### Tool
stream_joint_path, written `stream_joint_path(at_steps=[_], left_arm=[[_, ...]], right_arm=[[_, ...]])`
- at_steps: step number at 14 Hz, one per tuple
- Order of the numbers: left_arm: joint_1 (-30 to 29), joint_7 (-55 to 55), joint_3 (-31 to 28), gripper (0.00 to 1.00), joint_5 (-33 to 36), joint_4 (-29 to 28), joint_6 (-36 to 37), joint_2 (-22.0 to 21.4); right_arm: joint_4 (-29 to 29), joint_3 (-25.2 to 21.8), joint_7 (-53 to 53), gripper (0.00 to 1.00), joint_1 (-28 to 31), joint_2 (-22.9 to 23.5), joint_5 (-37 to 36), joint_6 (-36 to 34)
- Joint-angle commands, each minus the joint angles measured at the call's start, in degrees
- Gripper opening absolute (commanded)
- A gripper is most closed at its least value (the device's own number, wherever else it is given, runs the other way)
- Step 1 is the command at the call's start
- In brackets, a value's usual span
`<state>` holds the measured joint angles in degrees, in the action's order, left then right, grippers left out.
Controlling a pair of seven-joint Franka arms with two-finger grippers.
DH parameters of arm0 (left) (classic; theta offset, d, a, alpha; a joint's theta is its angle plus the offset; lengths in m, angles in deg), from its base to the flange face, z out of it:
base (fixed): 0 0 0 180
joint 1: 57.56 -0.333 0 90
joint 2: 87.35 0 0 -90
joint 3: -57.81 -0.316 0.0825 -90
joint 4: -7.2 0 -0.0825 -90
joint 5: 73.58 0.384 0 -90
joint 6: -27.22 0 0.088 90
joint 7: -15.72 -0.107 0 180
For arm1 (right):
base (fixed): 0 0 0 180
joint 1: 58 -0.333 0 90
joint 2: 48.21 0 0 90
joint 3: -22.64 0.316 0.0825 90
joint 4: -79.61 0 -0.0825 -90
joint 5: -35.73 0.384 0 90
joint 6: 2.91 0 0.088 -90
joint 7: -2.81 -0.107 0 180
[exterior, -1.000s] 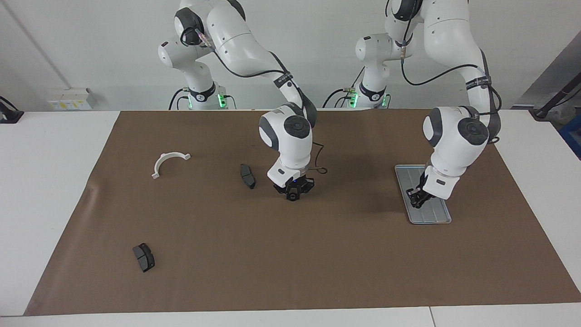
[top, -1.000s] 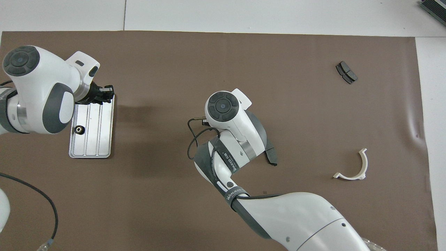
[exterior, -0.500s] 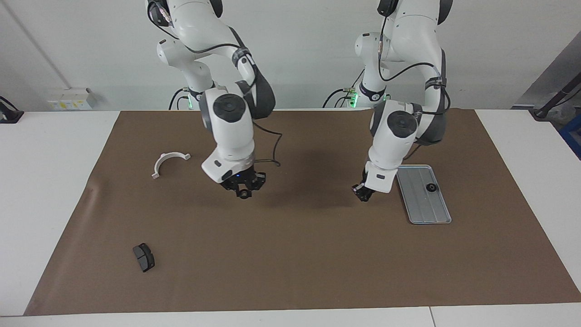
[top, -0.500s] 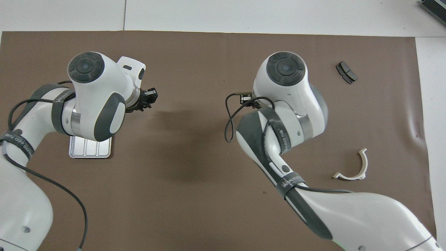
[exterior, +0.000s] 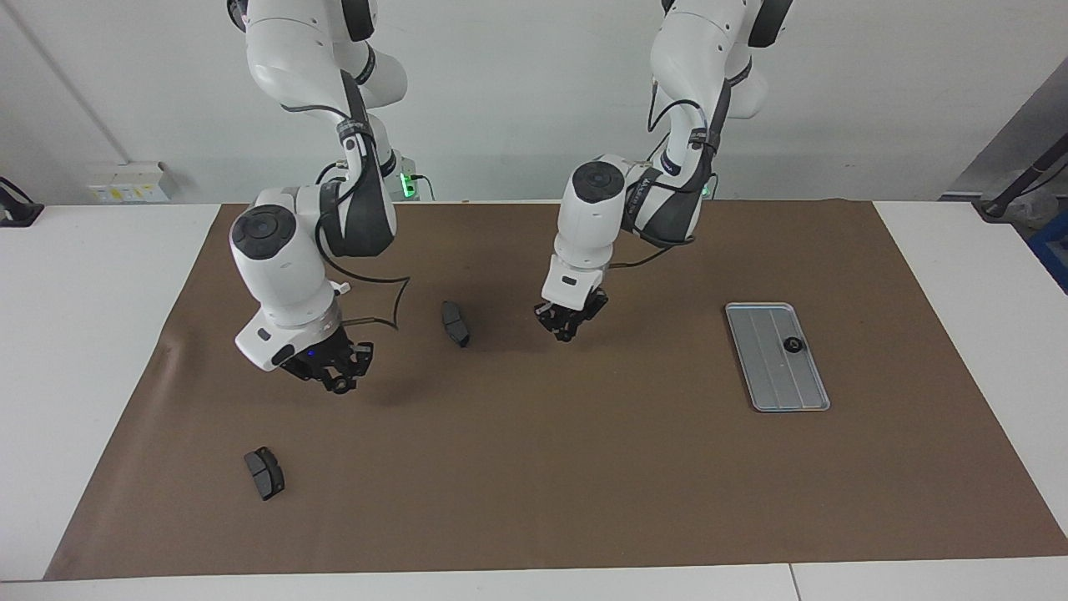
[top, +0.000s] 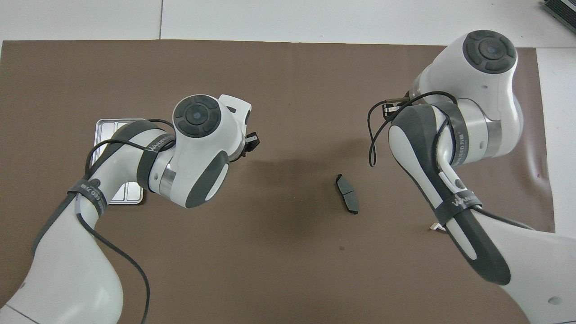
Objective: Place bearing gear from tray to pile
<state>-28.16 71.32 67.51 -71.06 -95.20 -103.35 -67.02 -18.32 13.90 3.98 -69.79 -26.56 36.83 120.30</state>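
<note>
Keep the right gripper [exterior: 338,381] pinched on the bearing gear [exterior: 339,386], up over the mat by the dark pad [exterior: 264,472]. Lower slowly, then let go. Keep the left gripper [exterior: 570,324] shut as it moves across the mat, then open it. Fetch the other gear [exterior: 791,345] on the tray [exterior: 776,392] next.

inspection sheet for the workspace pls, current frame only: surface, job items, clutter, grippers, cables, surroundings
Surface: brown mat on a white table.
Job's things: metal tray toward the left arm's end; one black gear on it. Two dark pads, and, lie on the mat; white bracket mostly hidden by the right arm.
Clutter: nothing seen.
Grippers: left gripper shut, over bare mat beside the nearer pad; it holds something, but what cannot be told. Right gripper holds a black gear over the mat.
Cables: black cable loops off the right wrist.
Surroundings: white wall, wall box.
</note>
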Motion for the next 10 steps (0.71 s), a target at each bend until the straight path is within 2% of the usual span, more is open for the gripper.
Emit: stream_joint_path(at_steps=[1,5,6,7,8,9,10], left_arm=[[2.2,0.1,-1.1,0.0,-0.7,2.3,-4.1,2.7],[4.1,-0.1,-1.1,0.0,-0.2,3.3,-11.0,5.6],[4.3,-0.1,-1.0,0.07,-0.2,3.2,-13.4,5.8],[4.3,-0.1,-1.0,0.36,-0.5,3.3,-15.4,6.1],[4.3,0.0,-1.0,0.74,-0.7,3.3,-17.6,6.4],[4.3,-0.1,-1.0,1.0,-0.7,3.2,-19.4,6.6],[4.3,-0.2,-1.0,1.0,-0.7,3.2,-19.7,6.7]], right_arm=[[-5.0,1.1,5.4,0.0,4.2,-0.4,-0.1,4.8],[-8.3,1.1,6.9,0.0,5.9,2.5,0.7,11.9],[-8.1,1.1,6.8,0.0,6.3,3.8,1.5,13.7],[-8.2,1.1,6.7,0.0,6.3,4.7,2.6,15.1],[-8.2,1.1,6.8,0.0,6.3,4.7,2.7,14.8],[-8.2,1.1,7.0,0.0,6.3,4.6,2.7,14.3],[-8.3,1.1,7.0,0.0,6.5,4.6,2.7,14.3]])
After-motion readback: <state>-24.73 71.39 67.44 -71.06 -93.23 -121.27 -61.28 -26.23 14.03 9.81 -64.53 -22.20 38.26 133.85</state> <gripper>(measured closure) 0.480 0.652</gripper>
